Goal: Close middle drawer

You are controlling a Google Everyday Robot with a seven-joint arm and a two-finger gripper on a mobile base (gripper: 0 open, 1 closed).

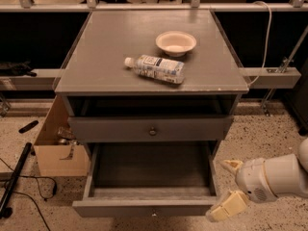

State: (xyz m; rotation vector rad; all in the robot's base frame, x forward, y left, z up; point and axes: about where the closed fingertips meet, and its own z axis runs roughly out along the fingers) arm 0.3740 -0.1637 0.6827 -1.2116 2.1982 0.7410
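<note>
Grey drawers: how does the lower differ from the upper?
The lower grey wooden drawer is pulled far out, empty box showing; the upper grey drawer is almost in, showing only its front. Both have small centre knobs. The open hand hovers right of the lower one.

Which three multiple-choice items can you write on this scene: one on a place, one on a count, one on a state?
1. Where is the gripper?
A. Low, right of the middle drawer
B. Above the tabletop
C. Inside the drawer

2. How many things lie on the tabletop?
A. One
B. Two
C. Four

3. In what state is the middle drawer?
A. Shut
B. Pulled far out
C. Lifted out on the floor

Answers:
1 A: the gripper hangs by the drawer's right front corner, fingers apart.
2 B: only a bowl and a bottle on its side are there.
3 B: the drawer's bare inside shows.
</note>
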